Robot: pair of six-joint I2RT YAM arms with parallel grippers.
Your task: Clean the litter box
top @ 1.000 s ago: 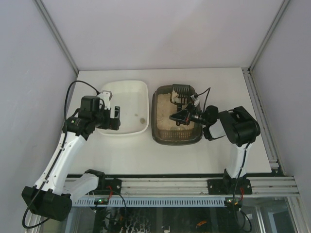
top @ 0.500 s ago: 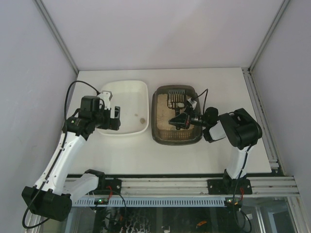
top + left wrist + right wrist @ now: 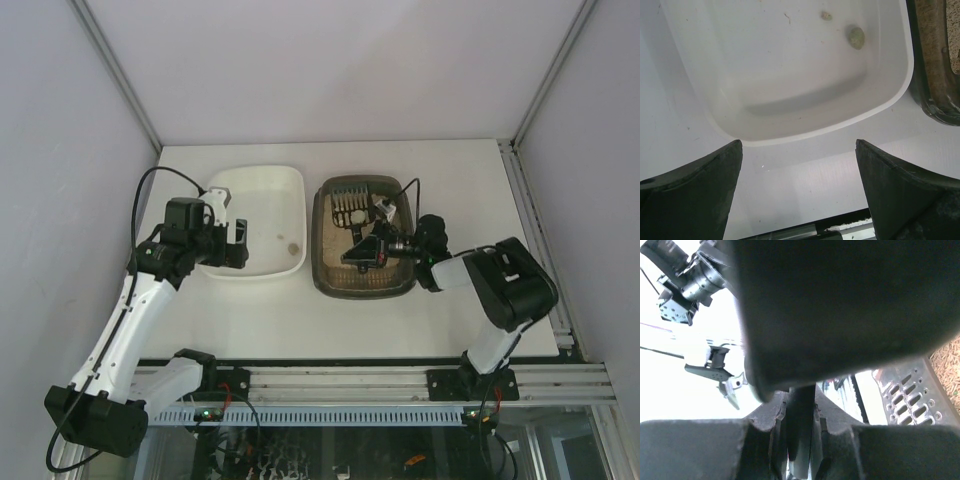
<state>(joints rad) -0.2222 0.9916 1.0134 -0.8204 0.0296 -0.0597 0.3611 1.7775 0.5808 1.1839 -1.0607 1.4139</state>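
Centrally, brown-grey litter box [image 3: 362, 275], beige granules

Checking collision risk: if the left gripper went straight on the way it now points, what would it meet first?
Most likely the left gripper, fingers open, would meet the white tray at its near rim, or the table just before it; depth is unclear.

Top cam overhead, full table [image 3: 450, 310], L wrist close over white tray [image 3: 790, 75], R wrist tight on scoop [image 3: 907, 395]

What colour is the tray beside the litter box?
The tray is plain white; the left wrist view shows it best.
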